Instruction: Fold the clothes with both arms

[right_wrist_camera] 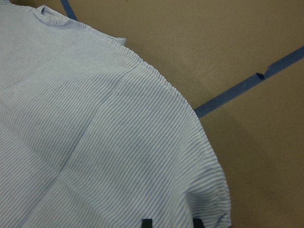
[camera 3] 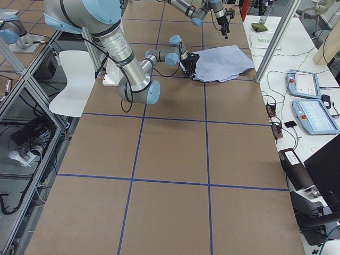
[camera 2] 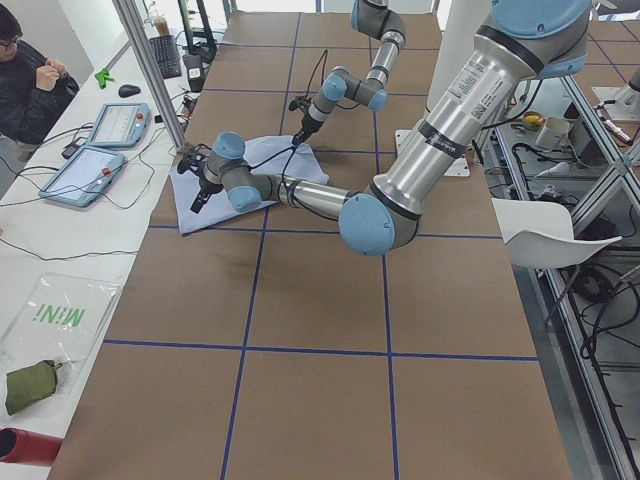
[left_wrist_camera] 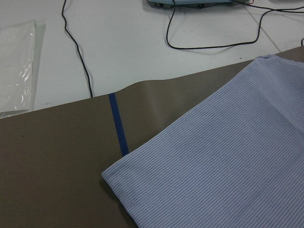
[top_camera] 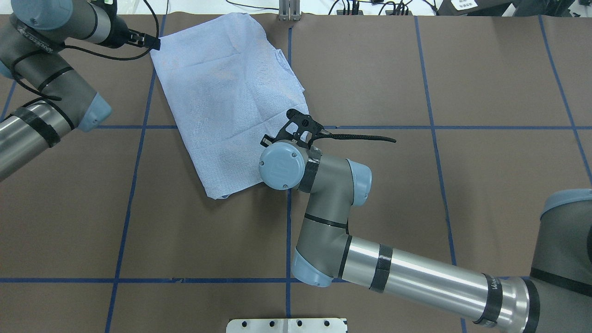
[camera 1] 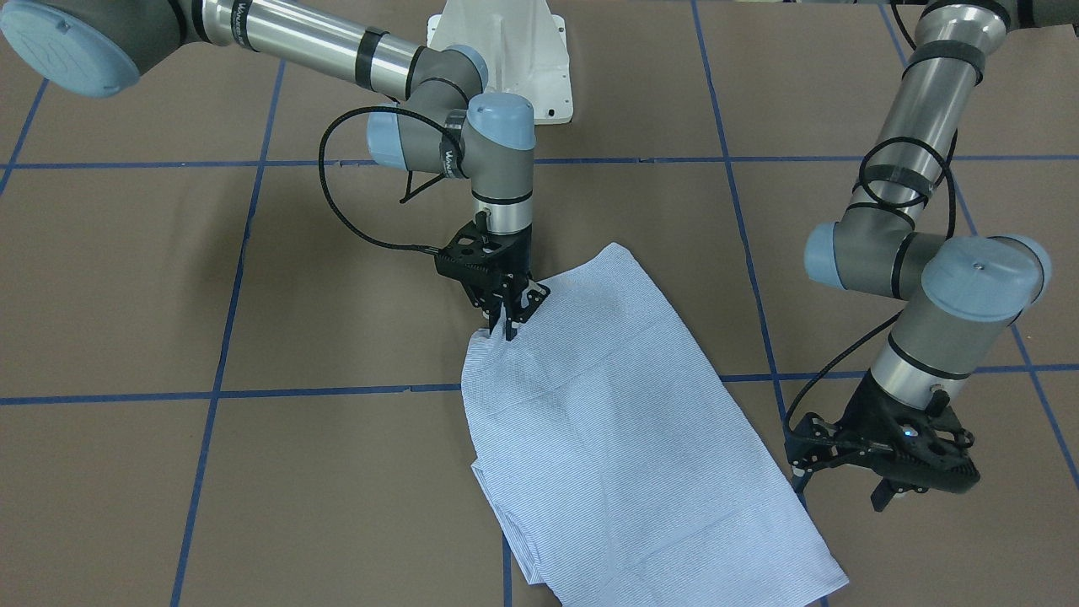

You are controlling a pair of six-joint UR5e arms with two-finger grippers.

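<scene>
The light blue striped shirt [camera 1: 624,421] lies folded into a rough rectangle on the brown table, toward the far left in the overhead view [top_camera: 226,92]. My right gripper [camera 1: 508,327] points down at a slant at the shirt's edge nearest the robot. Its fingertips [right_wrist_camera: 147,222] are still apart at the puckered cloth [right_wrist_camera: 118,142], closing on that edge. My left gripper [camera 1: 841,493] hovers open just off the shirt's far corner [top_camera: 155,43], touching nothing. Cloth, table and part of the white bench show in the left wrist view.
Blue tape lines [camera 1: 337,392] grid the table. The white pedestal base [camera 1: 506,59] stands at the robot's side. Beyond the far edge is a white bench with cables and control pendants [camera 2: 100,150], where a person [camera 2: 30,80] sits. A white chair [camera 2: 550,235] stands beside the table.
</scene>
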